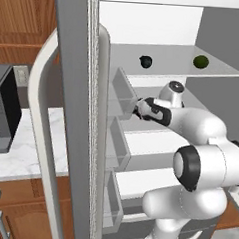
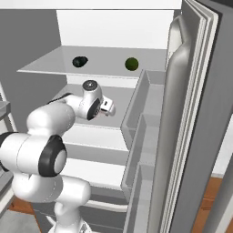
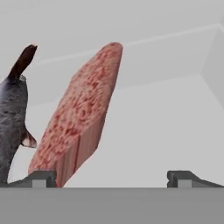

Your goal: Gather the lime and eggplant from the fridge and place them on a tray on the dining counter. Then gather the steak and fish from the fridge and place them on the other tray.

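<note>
Steak, a marbled red-pink slab (image 3: 81, 113), lay just ahead and left of the spread, empty gripper (image 3: 111, 178), beside a grey fish (image 3: 12, 113); judged risk: the left fingertip (image 3: 39, 178), nearly touching, could shove it instead of straddling it.

At the left we see a dark appliance (image 1: 1, 109) standing on the white-veined table (image 1: 24, 153), with a wall outlet (image 1: 21, 75) just behind it, wooden cabinets (image 1: 22, 15) above, and wooden drawers with pale handles (image 1: 0, 219) below.
</note>
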